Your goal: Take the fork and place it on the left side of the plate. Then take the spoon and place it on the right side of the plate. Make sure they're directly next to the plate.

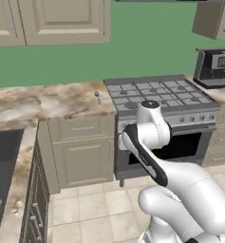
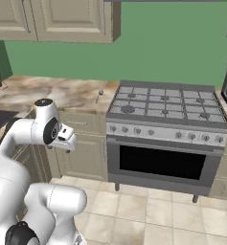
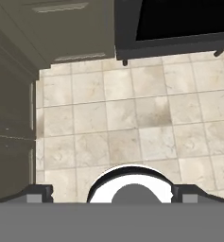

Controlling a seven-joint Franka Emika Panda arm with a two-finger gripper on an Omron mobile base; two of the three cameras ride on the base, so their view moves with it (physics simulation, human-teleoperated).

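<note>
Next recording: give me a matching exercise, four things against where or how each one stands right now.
Things:
1. stove
2. coffee machine
3. small grey utensil
4. gripper

Places or states:
A. lying on the marbled counter, just left of the burners
B. open, facing down at the tiled floor
C. set between cabinet runs, dark oven door below
D. standing at the far right, beyond the burners

Pairs: 1-C, 2-D, 3-A, 4-B
</note>
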